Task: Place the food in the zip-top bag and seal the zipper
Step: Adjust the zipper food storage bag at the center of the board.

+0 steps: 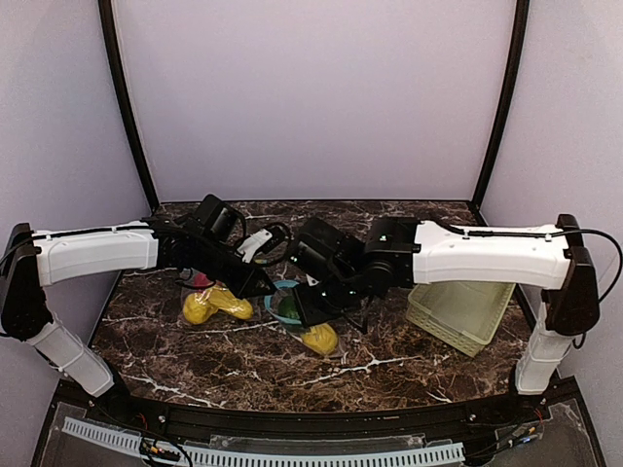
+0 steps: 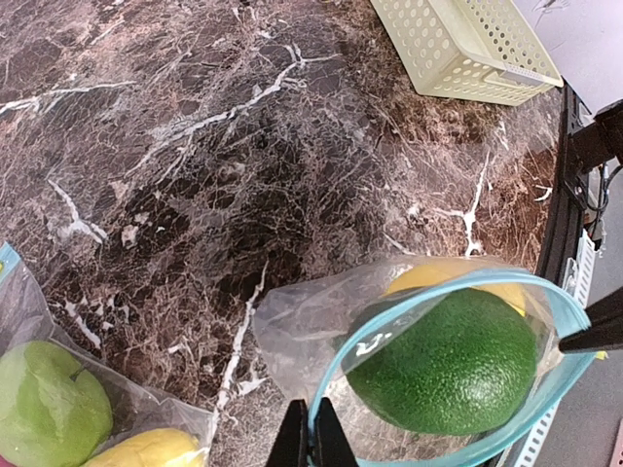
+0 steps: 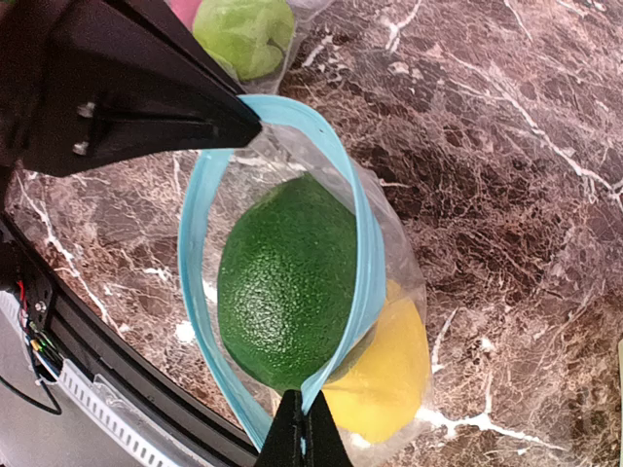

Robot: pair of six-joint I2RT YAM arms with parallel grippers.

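Jaws both pinch zip-top bag [image 3: 367, 243] — dark green piece [image 3: 287, 282] inside.

- The left arm [image 1: 97, 251] and right arm [image 1: 487, 255] reach inward and meet over the marble table [image 1: 195, 370].
- Where they meet is a blue-rimmed bag [image 1: 282, 289], with a dark green piece [image 1: 289, 311] in its mouth.
- A yellow piece [image 1: 319, 339] lies just beside the green one.
- Two yellow pieces [image 1: 214, 306] and a red ball [image 1: 200, 280] lie under the left arm.
- A basket [image 1: 467, 311] stands on the right.
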